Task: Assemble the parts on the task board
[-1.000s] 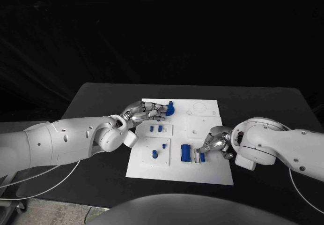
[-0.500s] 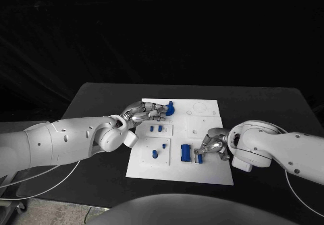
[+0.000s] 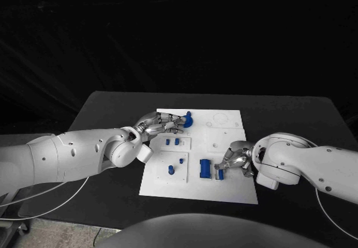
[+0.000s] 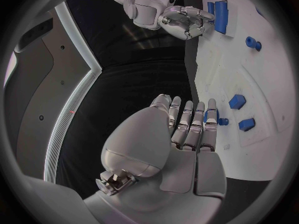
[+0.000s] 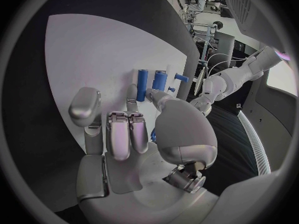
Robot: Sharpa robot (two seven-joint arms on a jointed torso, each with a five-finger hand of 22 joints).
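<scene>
Head view shows the white task board (image 3: 224, 191) lying in the middle of the black table (image 3: 104, 108). The left hand (image 3: 159, 124) sits at the board's far left corner, fingers held out nearly straight beside a blue part (image 3: 187, 120) there. The right hand (image 3: 236, 160) rests near the board's right edge, just beside two blue parts (image 3: 205, 168) lying flat close to the near edge; I cannot tell if its bent fingers hold anything. More small blue parts (image 3: 172, 141) stand on the board's left side.
</scene>
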